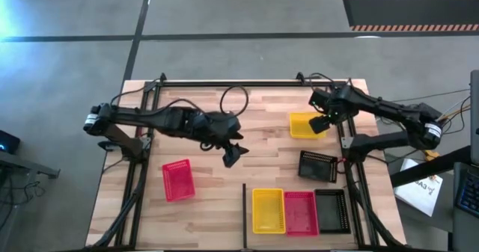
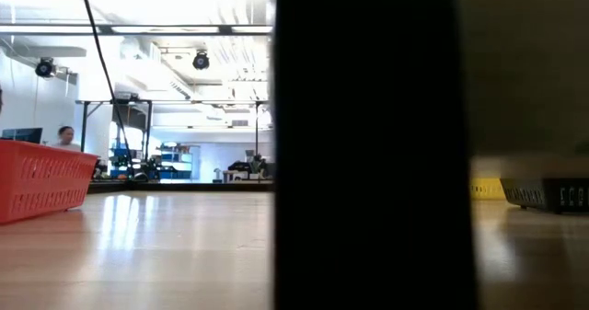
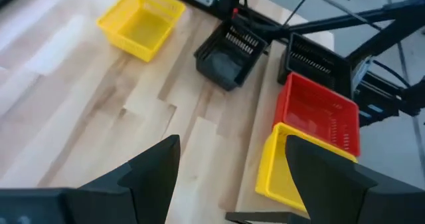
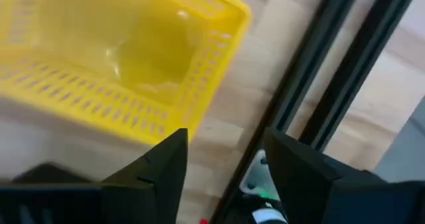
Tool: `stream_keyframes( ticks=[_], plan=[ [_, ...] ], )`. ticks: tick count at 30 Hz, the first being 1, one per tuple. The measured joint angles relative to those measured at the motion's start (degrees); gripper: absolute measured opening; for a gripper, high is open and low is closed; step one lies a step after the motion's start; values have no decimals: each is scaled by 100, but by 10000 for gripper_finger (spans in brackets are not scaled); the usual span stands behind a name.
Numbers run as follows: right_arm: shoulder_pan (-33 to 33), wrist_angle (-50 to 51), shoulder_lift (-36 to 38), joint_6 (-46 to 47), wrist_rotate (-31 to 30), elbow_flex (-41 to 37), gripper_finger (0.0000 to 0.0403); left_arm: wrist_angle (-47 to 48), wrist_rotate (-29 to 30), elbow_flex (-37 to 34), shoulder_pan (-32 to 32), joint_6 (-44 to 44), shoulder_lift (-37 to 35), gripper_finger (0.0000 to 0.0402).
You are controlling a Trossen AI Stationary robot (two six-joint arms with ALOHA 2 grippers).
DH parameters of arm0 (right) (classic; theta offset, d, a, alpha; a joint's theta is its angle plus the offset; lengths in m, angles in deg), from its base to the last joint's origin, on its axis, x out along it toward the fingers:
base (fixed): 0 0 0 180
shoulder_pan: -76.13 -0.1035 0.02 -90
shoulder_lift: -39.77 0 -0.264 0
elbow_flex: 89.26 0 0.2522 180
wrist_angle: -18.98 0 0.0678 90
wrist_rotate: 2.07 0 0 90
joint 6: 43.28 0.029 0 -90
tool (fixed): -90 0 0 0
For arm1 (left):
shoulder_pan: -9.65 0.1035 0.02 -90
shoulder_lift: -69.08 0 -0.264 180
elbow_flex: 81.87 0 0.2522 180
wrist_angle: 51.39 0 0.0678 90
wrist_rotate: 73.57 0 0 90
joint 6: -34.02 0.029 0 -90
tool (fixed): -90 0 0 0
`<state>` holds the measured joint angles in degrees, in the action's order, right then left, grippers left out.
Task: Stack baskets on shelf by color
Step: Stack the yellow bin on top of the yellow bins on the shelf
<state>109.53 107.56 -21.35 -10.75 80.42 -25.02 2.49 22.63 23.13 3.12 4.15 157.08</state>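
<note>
Shelf (image 1: 299, 237) at the near edge of the bench (image 1: 247, 125) — the patch between the thin black bar (image 1: 244, 214) and the frame rail — already carries a row of three: yellow basket (image 1: 268, 211), red basket (image 1: 301, 211), black basket (image 1: 331, 211), side by side and touching. How many are nested in each I can't tell from here. Three are loose on the bench: a second red basket (image 1: 178, 179) on the left side, a second black basket (image 1: 318, 165) just behind the shelf row, and a second yellow basket (image 1: 304, 125) at the right rear. So by my read the colour stacks are started, with at least three baskets left to bring over. Right gripper (image 1: 320, 124) sits at the rim of the loose yellow basket, fingers spread with nothing between them — the basket lies on the wood just beside them, not held. Left gripper (image 1: 233, 155) hangs over mid-bench, fingers wide apart and empty, pointed toward the shelf row. Bench is light wood planking inside a black metal frame, cables trailing off both arms. Beyond it a bright open workshop, grey floor, ceiling lights, racks at the back, and a person far off on the left.
</note>
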Motion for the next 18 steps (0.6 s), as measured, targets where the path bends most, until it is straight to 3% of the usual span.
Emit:
stream_keyframes(
  ticks=[3, 10, 18],
  plan=[
    [275, -417, 2, 28, 48, -340, 200, -8, 339, -56, -159, 0, -54, 258],
    [340, -1484, -8, 244, 320, -915, 186, -6, 396, -439, -281, -349, -193, 258],
    [340, -2342, -8, 116, 304, -1353, 111, -15, 400, -551, -329, -442, -222, 258]
  ],
)
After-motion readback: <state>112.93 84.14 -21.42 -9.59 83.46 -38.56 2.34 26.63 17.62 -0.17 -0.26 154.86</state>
